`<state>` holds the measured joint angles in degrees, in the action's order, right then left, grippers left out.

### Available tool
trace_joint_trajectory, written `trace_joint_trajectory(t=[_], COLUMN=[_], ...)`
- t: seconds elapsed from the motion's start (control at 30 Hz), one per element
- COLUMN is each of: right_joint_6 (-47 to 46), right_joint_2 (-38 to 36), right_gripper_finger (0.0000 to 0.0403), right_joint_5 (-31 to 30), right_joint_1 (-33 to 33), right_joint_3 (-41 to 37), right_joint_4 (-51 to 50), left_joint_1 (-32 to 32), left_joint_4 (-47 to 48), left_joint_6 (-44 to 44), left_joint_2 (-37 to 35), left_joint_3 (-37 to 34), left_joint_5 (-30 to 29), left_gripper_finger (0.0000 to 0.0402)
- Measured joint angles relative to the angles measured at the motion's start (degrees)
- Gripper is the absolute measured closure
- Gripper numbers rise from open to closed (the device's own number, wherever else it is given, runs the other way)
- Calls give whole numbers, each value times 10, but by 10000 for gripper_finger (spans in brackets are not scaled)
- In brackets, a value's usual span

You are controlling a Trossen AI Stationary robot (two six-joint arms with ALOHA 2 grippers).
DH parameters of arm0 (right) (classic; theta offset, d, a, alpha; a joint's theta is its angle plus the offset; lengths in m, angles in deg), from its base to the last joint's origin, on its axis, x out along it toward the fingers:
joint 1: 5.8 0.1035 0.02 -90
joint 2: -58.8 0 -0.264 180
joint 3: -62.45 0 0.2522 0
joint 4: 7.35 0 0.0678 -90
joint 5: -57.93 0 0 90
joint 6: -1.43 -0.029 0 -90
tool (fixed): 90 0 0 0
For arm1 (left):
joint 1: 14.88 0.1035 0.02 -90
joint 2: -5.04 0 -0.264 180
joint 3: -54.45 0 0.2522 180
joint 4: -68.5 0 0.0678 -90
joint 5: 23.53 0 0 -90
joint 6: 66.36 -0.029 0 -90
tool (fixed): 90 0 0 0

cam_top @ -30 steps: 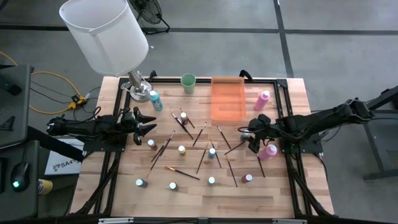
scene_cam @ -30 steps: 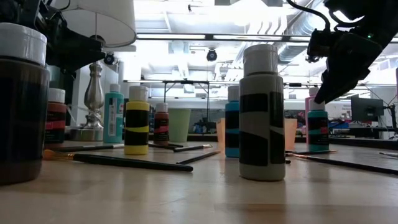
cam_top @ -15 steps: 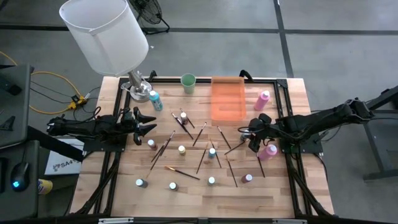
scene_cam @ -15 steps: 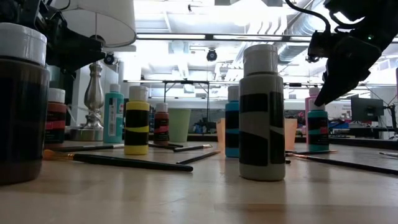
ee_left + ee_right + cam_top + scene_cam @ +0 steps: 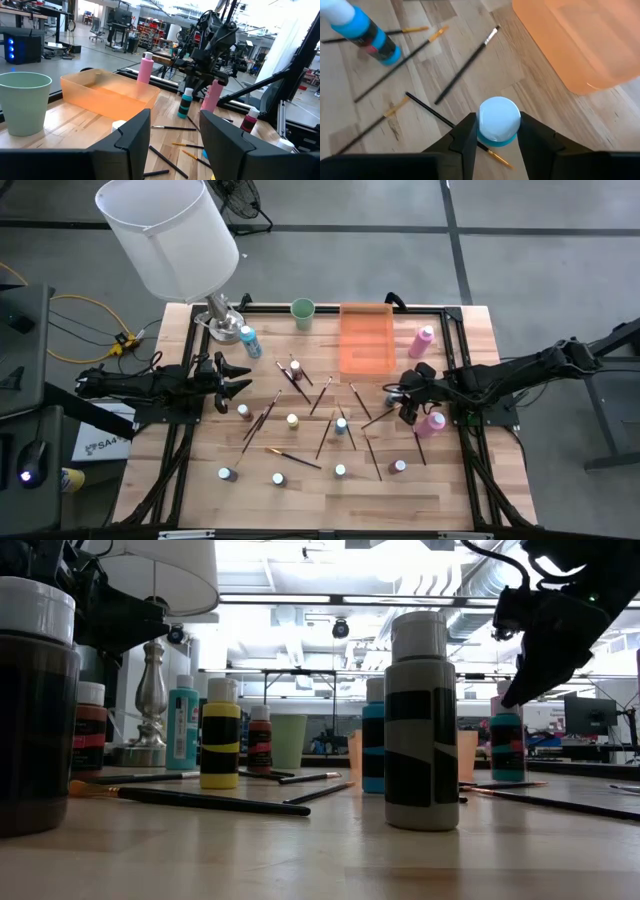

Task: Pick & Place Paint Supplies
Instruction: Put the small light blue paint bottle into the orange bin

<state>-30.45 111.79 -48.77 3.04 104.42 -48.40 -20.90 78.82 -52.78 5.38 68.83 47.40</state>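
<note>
Bottle: small teal paint bottle (image 5: 498, 122) between right claw (image 5: 495, 132) fingers, clenched on its cap, standing on surface (image 5: 450, 480) beside orange tray (image 5: 366, 340). Probably light, rigid, slick plastic; grip cap or shoulder. Left claw (image 5: 237, 377) hovers released, far side.

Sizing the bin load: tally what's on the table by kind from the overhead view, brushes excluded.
Tall bottles: 3
Small bottles: 9
Green cup: 1
Orange bin: 1
Lamp: 1
Total: 15
</note>
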Motion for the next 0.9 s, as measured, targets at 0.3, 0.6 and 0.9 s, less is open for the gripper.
trace_joint_trajectory(t=[0.3, 0.6, 0.9], right_joint_6=[-6, -26, 74], right_joint_2=[0, -6, 38], right_gripper_finger=[291, 293, 293], right_joint_5=[0, 46, 81], right_joint_1=[-1, -68, -156], right_joint_3=[7, 103, 248], right_joint_4=[46, -5, -103], left_joint_1=[0, 0, 0], left_joint_4=[0, 0, 0], left_joint_6=[0, 0, 0], left_joint_2=[0, 0, 0], left_joint_3=[0, 0, 0], left_joint_5=[0, 0, 0], left_gripper_finger=[234, 234, 234])
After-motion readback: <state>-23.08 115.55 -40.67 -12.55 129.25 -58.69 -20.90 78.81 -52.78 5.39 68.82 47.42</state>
